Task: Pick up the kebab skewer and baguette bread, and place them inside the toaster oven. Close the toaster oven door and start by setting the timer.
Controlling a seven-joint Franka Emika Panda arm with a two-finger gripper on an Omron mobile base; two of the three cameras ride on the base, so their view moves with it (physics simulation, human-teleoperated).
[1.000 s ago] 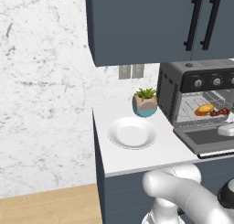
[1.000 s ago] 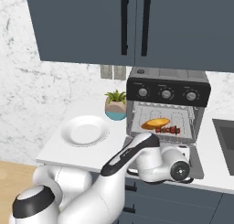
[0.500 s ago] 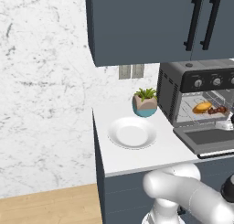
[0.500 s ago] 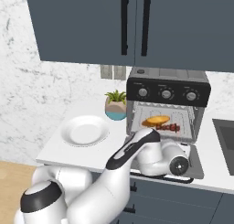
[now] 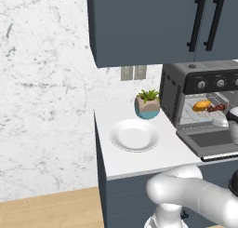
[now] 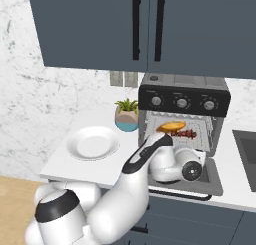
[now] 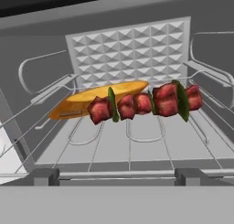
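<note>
Gripper: its two dark finger tips (image 7: 116, 175) stand wide apart with nothing between them, just in front of the oven mouth, over the lowered door
Toaster oven door (image 5: 209, 141): down and flat toward the near edge of the counter; closing it is not yet done
Plate (image 5: 134, 135): left of the oven, nothing on it
Potted plant (image 5: 148, 104): beyond the plate, beside the oven's left wall
Toaster oven (image 6: 183, 115): on the counter at the right, its mouth facing near
Kebab skewer (image 7: 144, 103): inside the oven on the wire rack, lying left to right
Baguette bread (image 7: 98, 98): also on the rack, just behind the skewer toward the left
Knobs (image 6: 182, 102): a row along the top front; by my judgement the timer is unset
Progress: both foods look placed; the rack is still being pushed in, then door and timer are left
Hard to tell: the arm covers much of the door in the right base view; which knob is the timer cannot be made out
</note>
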